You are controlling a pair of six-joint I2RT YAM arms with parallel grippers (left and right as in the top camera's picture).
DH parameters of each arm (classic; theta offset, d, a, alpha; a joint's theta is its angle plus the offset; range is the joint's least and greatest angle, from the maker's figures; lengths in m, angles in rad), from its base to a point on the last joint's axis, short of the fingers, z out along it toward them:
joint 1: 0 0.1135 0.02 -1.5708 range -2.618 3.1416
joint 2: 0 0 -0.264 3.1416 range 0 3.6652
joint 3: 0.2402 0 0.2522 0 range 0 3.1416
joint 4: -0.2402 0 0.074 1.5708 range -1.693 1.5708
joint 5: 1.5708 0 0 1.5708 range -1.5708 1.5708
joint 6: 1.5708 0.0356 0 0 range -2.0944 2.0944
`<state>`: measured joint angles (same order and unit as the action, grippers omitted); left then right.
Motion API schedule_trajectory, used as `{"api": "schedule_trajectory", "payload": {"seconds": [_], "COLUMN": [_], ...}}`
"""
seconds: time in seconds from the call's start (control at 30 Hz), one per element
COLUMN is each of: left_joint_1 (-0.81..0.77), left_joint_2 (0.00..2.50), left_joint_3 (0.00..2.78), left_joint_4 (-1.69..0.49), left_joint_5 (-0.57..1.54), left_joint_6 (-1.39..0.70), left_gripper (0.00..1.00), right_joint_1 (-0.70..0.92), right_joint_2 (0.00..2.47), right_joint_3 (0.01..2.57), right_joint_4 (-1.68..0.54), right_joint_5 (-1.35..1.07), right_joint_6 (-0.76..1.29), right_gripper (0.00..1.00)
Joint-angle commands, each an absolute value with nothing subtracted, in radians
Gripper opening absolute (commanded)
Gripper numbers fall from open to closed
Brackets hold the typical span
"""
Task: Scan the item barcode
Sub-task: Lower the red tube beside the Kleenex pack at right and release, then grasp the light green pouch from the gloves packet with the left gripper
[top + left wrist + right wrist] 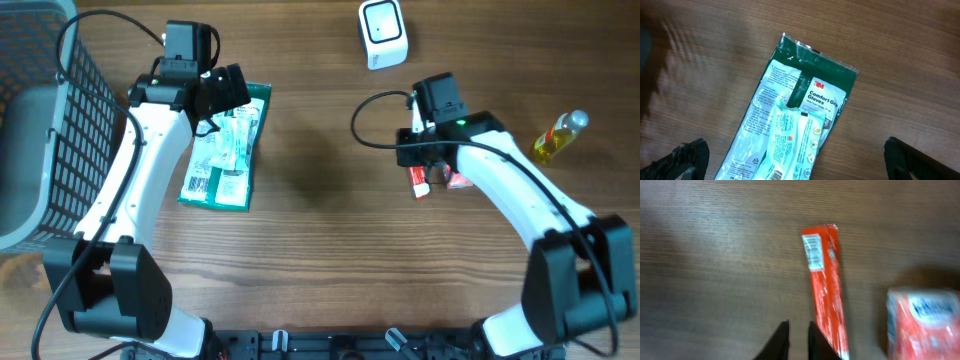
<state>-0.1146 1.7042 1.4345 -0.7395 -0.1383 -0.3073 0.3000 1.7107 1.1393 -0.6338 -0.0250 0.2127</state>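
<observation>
**Overhead view: both arms bent low over the table, red stick pack by the right end effector**

Overhead: the left arm reaches forward from the near edge, and its left end effector [228, 90] hangs over the top of a flat green-and-white plastic glove pack [225, 150]. The right arm curls inward, and its right end effector [425, 172] is mostly hidden beneath its own wrist. A slim red stick pack [420, 184] pokes out under it, with a small red-and-white carton [458, 181] just beside. A white block-shaped scanner [383, 33] stands at the far edge, well apart from both. A yellow bottle [558, 137] lies tilted at the right. A grey wire basket [60, 130] is cut off at the left. The brown wood-grain table [320, 230] carries it all.

Left wrist: the left end effector [802, 160] is spread wide, its dark fingers [687, 160] only in the bottom corners. The glove pack [790, 115] lies between them, untouched.

Right wrist: the picture is blurred. The right end effector [798, 340] has its tips almost pressed together, with only bare table [715, 255] in the slit. The red stick pack [827, 295] lies flat just beside one tip, its white barcode label [813, 252] facing up. The carton [922, 325] is cut off by the frame's edge.
</observation>
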Motion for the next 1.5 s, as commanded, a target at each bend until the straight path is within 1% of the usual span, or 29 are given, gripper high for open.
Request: {"api": "schedule_trajectory", "payload": {"seconds": [0.0, 0.03, 0.13, 0.23, 0.37, 0.43, 0.47, 0.5, 0.6, 0.63, 0.67, 0.7, 0.73, 0.77, 0.8, 0.83, 0.93, 1.07, 1.1, 1.13, 1.17, 1.23, 1.3, 1.33, 1.37, 1.43, 1.47], "left_joint_1": [-0.112, -0.112, -0.112, -0.112, -0.112, -0.112, -0.112, -0.112, -0.112, -0.112, -0.112, -0.112, -0.112, -0.112, -0.112, -0.112, -0.112, -0.112, -0.112, -0.112, -0.112, -0.113, -0.113, -0.113, -0.113, -0.110, -0.106], "left_joint_2": [1.705, 1.705, 1.705, 1.705, 1.705, 1.705, 1.705, 1.705, 1.705, 1.705, 1.705, 1.705, 1.705, 1.705, 1.705, 1.705, 1.705, 1.705, 1.705, 1.705, 1.705, 1.705, 1.715, 1.721, 1.732, 1.771, 1.785], "left_joint_3": [1.438, 1.438, 1.438, 1.438, 1.438, 1.438, 1.438, 1.438, 1.438, 1.438, 1.438, 1.438, 1.438, 1.438, 1.438, 1.438, 1.438, 1.438, 1.438, 1.438, 1.438, 1.438, 1.438, 1.437, 1.433, 1.407, 1.398], "left_joint_4": [-0.738, -0.738, -0.738, -0.738, -0.738, -0.738, -0.738, -0.738, -0.738, -0.738, -0.738, -0.738, -0.738, -0.738, -0.738, -0.738, -0.738, -0.738, -0.738, -0.738, -0.730, -0.723, -0.780, -0.813, -0.844, -0.891, -0.900], "left_joint_5": [-0.151, -0.151, -0.150, -0.151, -0.150, -0.151, -0.151, -0.150, -0.151, -0.150, -0.151, -0.151, -0.151, -0.150, -0.151, -0.151, -0.151, -0.150, -0.151, -0.151, -0.150, -0.147, -0.147, -0.147, -0.147, -0.148, -0.148], "left_joint_6": [-0.292, -0.292, -0.292, -0.292, -0.292, -0.292, -0.292, -0.292, -0.292, -0.292, -0.292, -0.292, -0.292, -0.292, -0.292, -0.292, -0.292, -0.292, -0.292, -0.292, -0.297, -0.296, -0.295, -0.295, -0.294, -0.294, -0.294], "left_gripper": [1.00, 1.00, 1.00, 1.00, 1.00, 1.00, 1.00, 1.00, 1.00, 1.00, 1.00, 1.00, 1.00, 1.00, 1.00, 1.00, 1.00, 1.00, 1.00, 1.00, 1.00, 1.00, 1.00, 0.90, 0.79, 0.62, 0.60], "right_joint_1": [0.311, 0.311, 0.311, 0.310, 0.300, 0.296, 0.298, 0.300, 0.304, 0.303, 0.304, 0.304, 0.305, 0.308, 0.313, 0.323, 0.359, 0.408, 0.415, 0.418, 0.419, 0.419, 0.419, 0.419, 0.419, 0.419, 0.419], "right_joint_2": [1.834, 1.885, 1.948, 1.953, 1.953, 1.947, 1.938, 1.929, 1.900, 1.896, 1.896, 1.897, 1.897, 1.899, 1.903, 1.914, 1.934, 1.940, 1.940, 1.940, 1.940, 1.940, 1.940, 1.940, 1.940, 1.940, 1.940], "right_joint_3": [1.136, 1.136, 1.136, 1.137, 1.137, 1.191, 1.234, 1.274, 1.353, 1.354, 1.349, 1.339, 1.324, 1.315, 1.312, 1.311, 1.303, 1.256, 1.247, 1.242, 1.238, 1.235, 1.234, 1.234, 1.230, 1.209, 1.199], "right_joint_4": [-0.547, -0.509, -0.493, -0.584, -0.706, -0.735, -0.780, -0.817, -0.867, -0.849, -0.812, -0.780, -0.741, -0.716, -0.703, -0.690, -0.648, -0.533, -0.518, -0.510, -0.509, -0.513, -0.525, -0.527, -0.527, -0.499, -0.482], "right_joint_5": [-0.011, 0.002, 0.037, 0.216, 0.358, 0.358, 0.345, 0.286, -0.050, -0.178, -0.317, -0.379, -0.433, -0.455, -0.452, -0.450, -0.436, -0.371, -0.345, -0.325, -0.306, -0.269, -0.224, -0.213, -0.198, -0.187, -0.187], "right_joint_6": [0.105, 0.105, 0.123, 0.236, 0.236, 0.236, 0.235, 0.235, 0.201, 0.202, 0.207, 0.222, 0.249, 0.280, 0.321, 0.352, 0.352, 0.387, 0.408, 0.414, 0.422, 0.421, 0.421, 0.420, 0.420, 0.420, 0.421], "right_gripper": [0.11, 0.11, 0.09, 0.10, 0.12, 0.12, 0.13, 0.16, 0.22, 0.27, 0.34, 0.40, 0.42, 0.46, 0.47, 0.47, 0.49, 0.50, 0.52, 0.59, 0.61, 0.63, 0.63, 0.64, 0.64, 0.69, 0.70]}}
